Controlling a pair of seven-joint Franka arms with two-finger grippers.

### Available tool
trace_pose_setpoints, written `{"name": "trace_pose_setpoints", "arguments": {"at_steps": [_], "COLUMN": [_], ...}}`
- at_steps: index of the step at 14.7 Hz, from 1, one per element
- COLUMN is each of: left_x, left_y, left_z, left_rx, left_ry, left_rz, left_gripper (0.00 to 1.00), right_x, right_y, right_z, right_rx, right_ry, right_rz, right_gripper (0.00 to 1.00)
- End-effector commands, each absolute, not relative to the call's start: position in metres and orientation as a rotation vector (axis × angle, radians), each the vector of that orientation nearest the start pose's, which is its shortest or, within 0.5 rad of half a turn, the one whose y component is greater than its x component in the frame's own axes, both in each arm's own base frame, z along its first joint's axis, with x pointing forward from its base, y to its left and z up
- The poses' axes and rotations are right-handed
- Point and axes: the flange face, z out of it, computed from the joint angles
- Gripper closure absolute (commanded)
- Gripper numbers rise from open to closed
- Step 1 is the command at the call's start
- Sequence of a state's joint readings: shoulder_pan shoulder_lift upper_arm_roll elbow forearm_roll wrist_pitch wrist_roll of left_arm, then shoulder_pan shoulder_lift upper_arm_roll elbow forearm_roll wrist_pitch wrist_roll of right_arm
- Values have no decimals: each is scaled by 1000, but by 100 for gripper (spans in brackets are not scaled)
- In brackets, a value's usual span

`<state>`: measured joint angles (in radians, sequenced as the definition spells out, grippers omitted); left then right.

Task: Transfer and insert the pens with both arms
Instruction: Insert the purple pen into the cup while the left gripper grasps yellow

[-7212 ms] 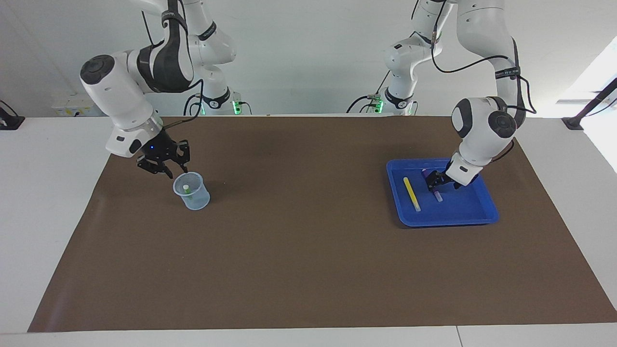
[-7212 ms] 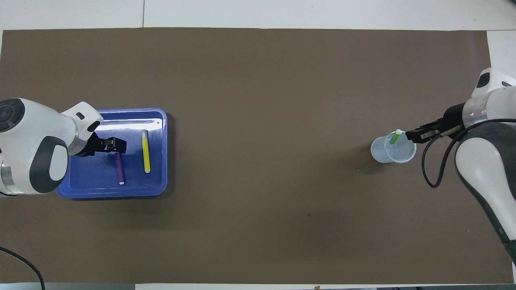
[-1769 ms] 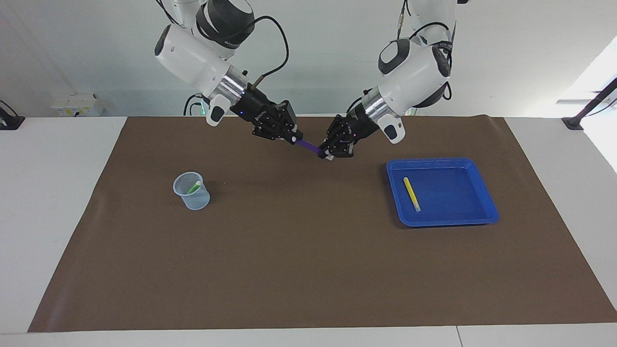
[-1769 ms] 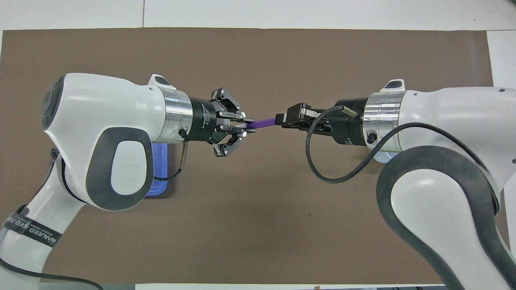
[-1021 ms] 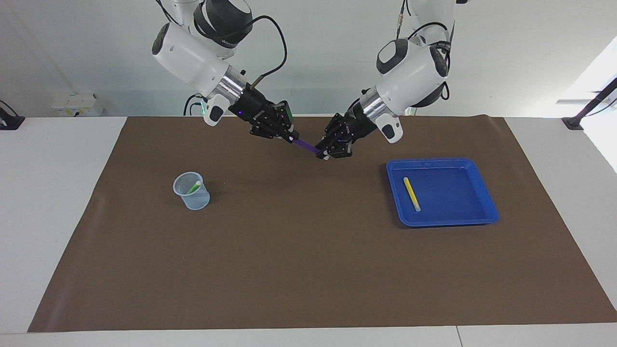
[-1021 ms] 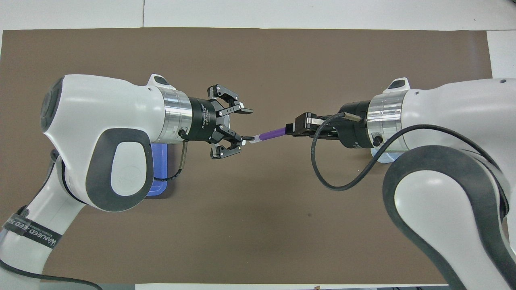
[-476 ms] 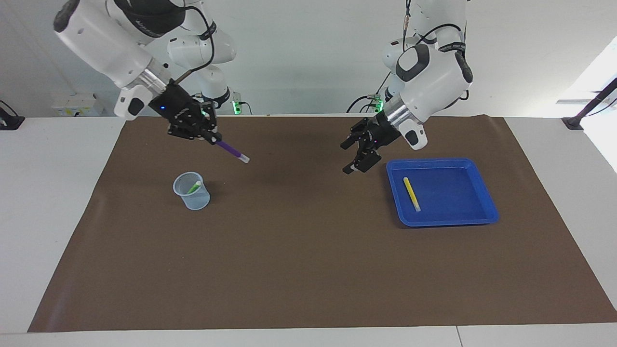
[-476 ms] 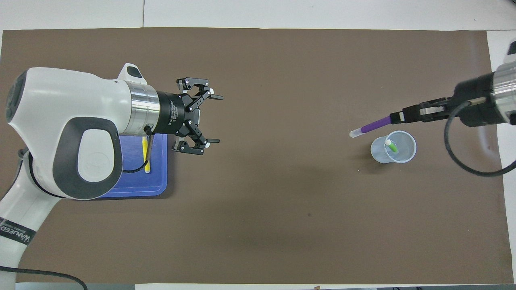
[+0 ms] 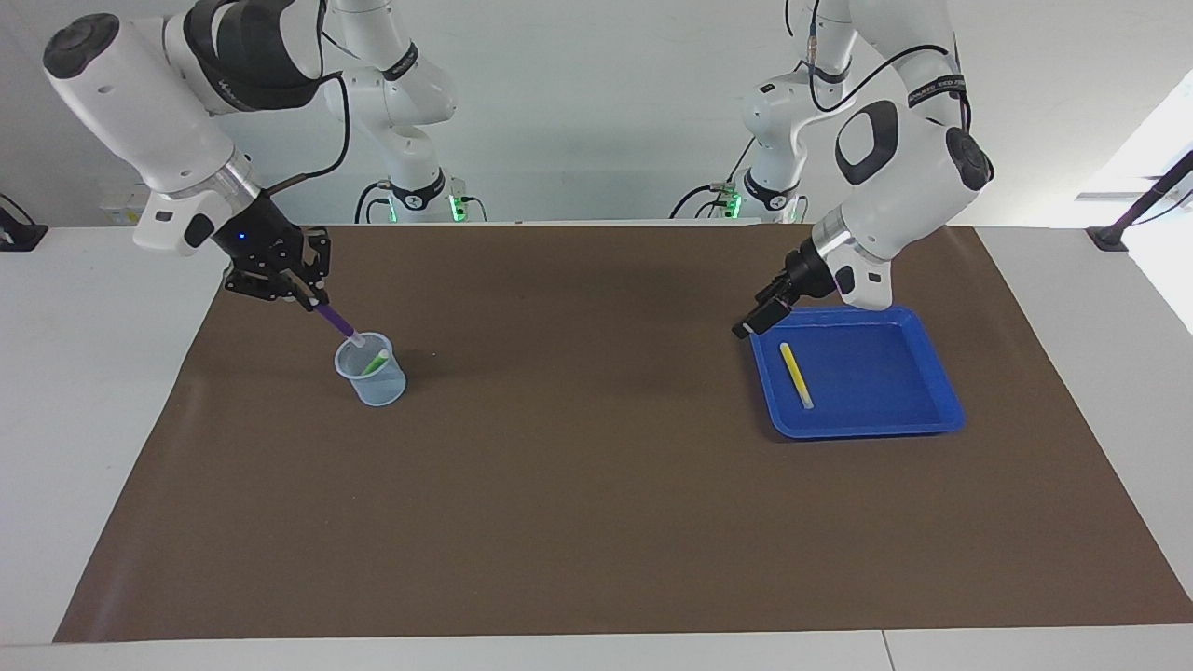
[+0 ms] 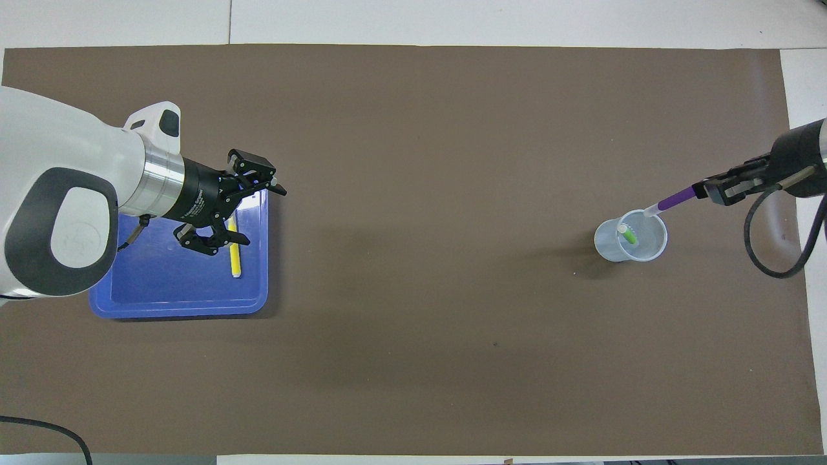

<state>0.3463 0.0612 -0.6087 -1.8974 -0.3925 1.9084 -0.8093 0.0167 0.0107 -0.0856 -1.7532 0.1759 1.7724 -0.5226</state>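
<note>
Pens were in three places. The purple pen [image 9: 335, 321] was pinched in the fingers of the right gripper [image 9: 308, 296], which hung over the desk [image 9: 578, 485] at the right arm's end. The pen sloped down with its pale cap at the bottom, and the cap was at the rim of the clear cup [image 9: 372, 371]. In the overhead view the cap [image 10: 651, 209] sat just at the cup's edge [image 10: 604, 248]. The green pen [image 9: 376, 362] stood leaning inside the cup.

The cup stood on the brown mat [image 9: 578, 559] that covered the desk.

The left gripper [image 10: 240, 210] hung over the blue tray [image 9: 871, 424] at the left arm's end of the desk. It was above the tray's corner that lies away from the robots and toward the middle of the desk. Its fingers [image 10: 258, 179] were spread apart and held nothing.

The yellow pen [image 9: 796, 375] lay flat in the tray, close to the tray's wall on the side toward the cup. In the overhead view part of the yellow pen [image 10: 236, 261] was hidden under the left gripper.
</note>
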Motion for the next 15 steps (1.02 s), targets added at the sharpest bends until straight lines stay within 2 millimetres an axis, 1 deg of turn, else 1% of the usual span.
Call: {"name": "trace_pose_setpoints", "arguments": {"at_steps": [1, 2, 3, 4, 5, 6, 7, 8, 10, 11, 13, 14, 15], "left_x": [532, 532, 530, 528, 526, 524, 524, 522, 526, 529, 532, 533, 534], "left_y": [-153, -141, -136, -131, -126, -119, -110, -108, -102, -101, -99, -100, -101], "left_z": [451, 440, 429, 415, 396, 382, 371, 359, 339, 331, 319, 314, 310], "left_rx": [-3238, -3232, -3231, -3220, -3201, -3190, -3191, -3198, -3183, -3161, -3146, -3148, -3151], "left_ry": [-752, -652, -530, -404, -288, -196, -125, -46, 87, 136, 176, 186, 194], "left_rz": [320, 308, 296, 266, 227, 187, 161, 146, 128, 116, 110, 111, 111], "left_gripper": [0, 0, 0, 0, 0, 0, 0, 0, 0, 0, 0, 0, 0], "right_x": [538, 535, 534, 535, 532, 530, 529, 528, 522, 521, 521, 521, 522], "right_y": [-35, -44, -47, -48, -50, -50, -50, -51, -53, -53, -53, -53, -52], "right_z": [506, 496, 489, 481, 468, 460, 456, 453, 444, 441, 440, 441, 443], "right_rx": [-2935, -2939, -2939, -2937, -2933, -2934, -2935, -2936, -2937, -2940, -2943, -2943, -2940], "right_ry": [-636, -627, -639, -631, -624, -618, -614, -601, -563, -535, -514, -512, -511], "right_rz": [-99, -102, -108, -89, -56, -51, -51, -42, -14, -4, 3, 3, 3], "right_gripper": [100, 100, 100, 100, 100, 100, 100, 100, 100, 100, 100, 77, 27]}}
